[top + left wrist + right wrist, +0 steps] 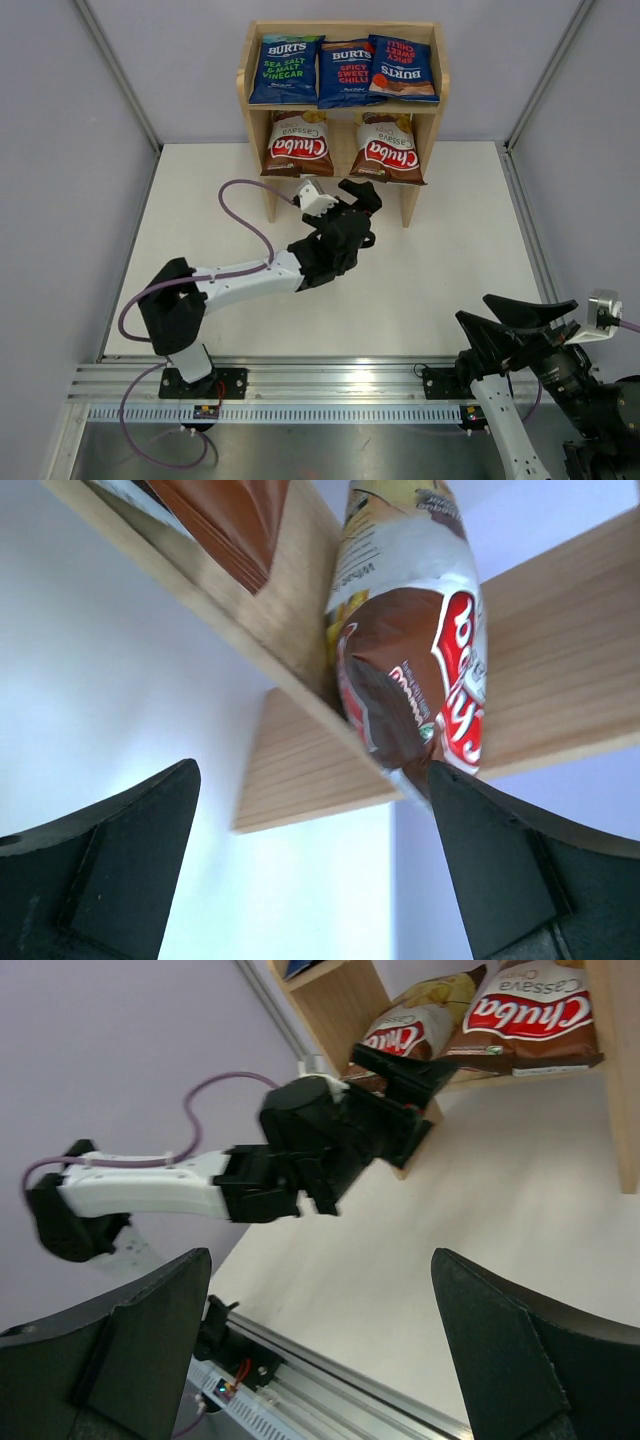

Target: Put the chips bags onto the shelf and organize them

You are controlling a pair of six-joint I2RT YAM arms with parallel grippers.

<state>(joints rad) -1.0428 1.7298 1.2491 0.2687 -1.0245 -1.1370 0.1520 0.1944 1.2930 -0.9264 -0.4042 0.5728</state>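
The wooden shelf [428, 110] stands at the table's far side. Three blue BURTS bags [344, 72] lie side by side on its top tier. Two brown Chuba bags, one on the left [297, 146] and one on the right [389, 151], lean on the lower tier. My left gripper [357, 203] is open and empty just in front of the lower tier, between the two Chuba bags. In the left wrist view a Chuba bag [420, 670] hangs over the shelf board [560, 670], close to my right fingertip [500, 860]. My right gripper [515, 320] is open and empty near the front right.
Grey walls enclose the white table [450, 260] on three sides. A metal rail [330, 385] runs along the near edge by the arm bases. A purple cable [240, 215] loops from the left arm. The right wrist view shows the left arm [200, 1185] reaching toward the shelf.
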